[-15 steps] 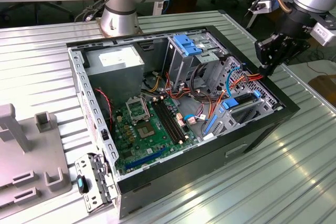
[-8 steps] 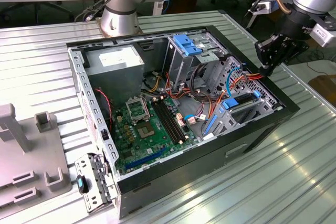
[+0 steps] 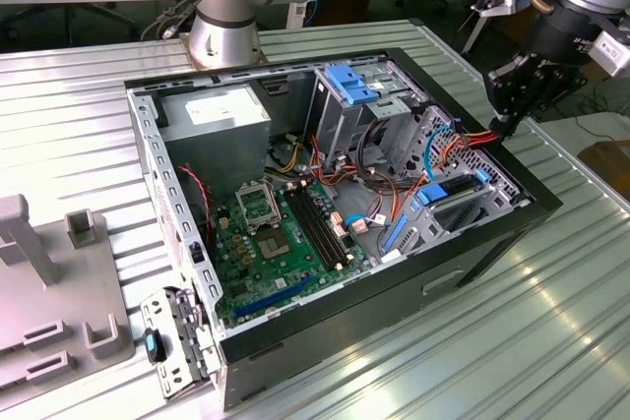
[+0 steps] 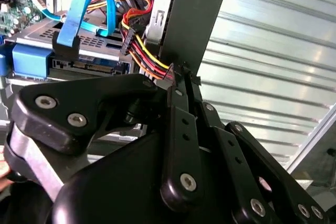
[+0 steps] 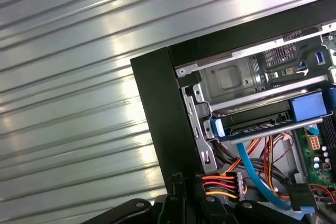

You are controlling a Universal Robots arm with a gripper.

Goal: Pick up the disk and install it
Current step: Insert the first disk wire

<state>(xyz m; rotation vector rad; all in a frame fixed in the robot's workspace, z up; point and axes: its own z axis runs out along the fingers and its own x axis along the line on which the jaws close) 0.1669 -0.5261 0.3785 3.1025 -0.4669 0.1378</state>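
Gripper's (image 3: 504, 126) fingers (image 4: 176, 114) pinched together at the case (image 5: 157, 114) rim; disk (image 5: 252, 127) inside looks stiff, weighty, fragile: grab its blue rail (image 5: 307, 106).

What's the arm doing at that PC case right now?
The arm's end effector is at the corner of the open PC case on the exterior view's right. It is closed, with its tips right beside the red-and-yellow power cable. It isn't holding the disk, which lies in its blue carrier in the case's drive bay, near a blue data cable.
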